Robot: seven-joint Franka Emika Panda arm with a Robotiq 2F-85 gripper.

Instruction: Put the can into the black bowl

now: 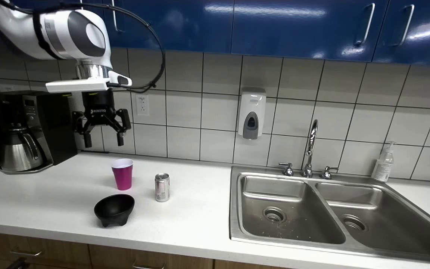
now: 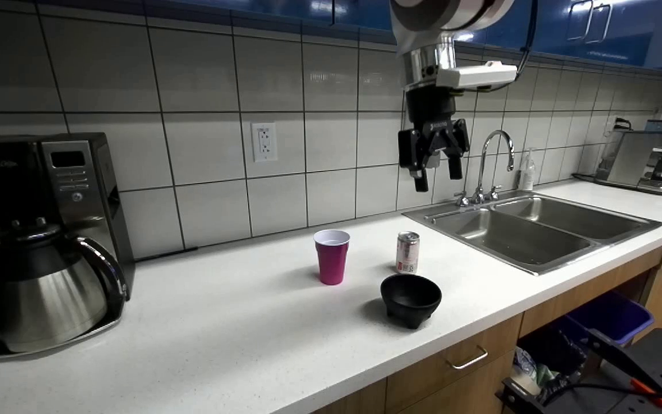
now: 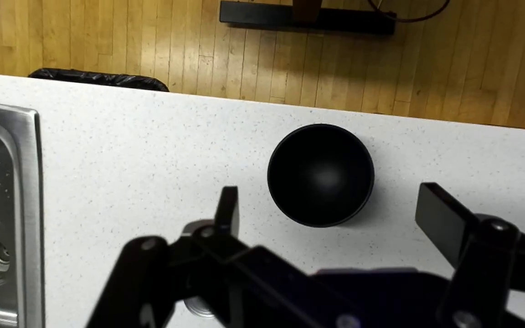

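We see the white counter (image 1: 192,213) stretching across the lower part of the frame in both exterior views, with blue cabinets (image 1: 181,22) along the top edge. The white arm (image 1: 21,30) comes in from the upper left in an exterior view, where a steel double sink (image 1: 234,201) takes the lower right. At the left of both exterior views we find a coffee maker (image 2: 72,178) with its steel pot (image 2: 49,299). The black gripper (image 1: 104,140) hangs in the air above the counter; we see it released, its two fingers (image 1: 120,139) spread well apart with only air between them. The black bowl (image 3: 321,175) stands upright on the counter, just right of centre in the wrist view. The pink cup (image 2: 332,261) stands near it, higher in the frame in both exterior views. The can (image 1: 162,188) stands upright on the counter, outside the bowl and right of the cup in both exterior views.
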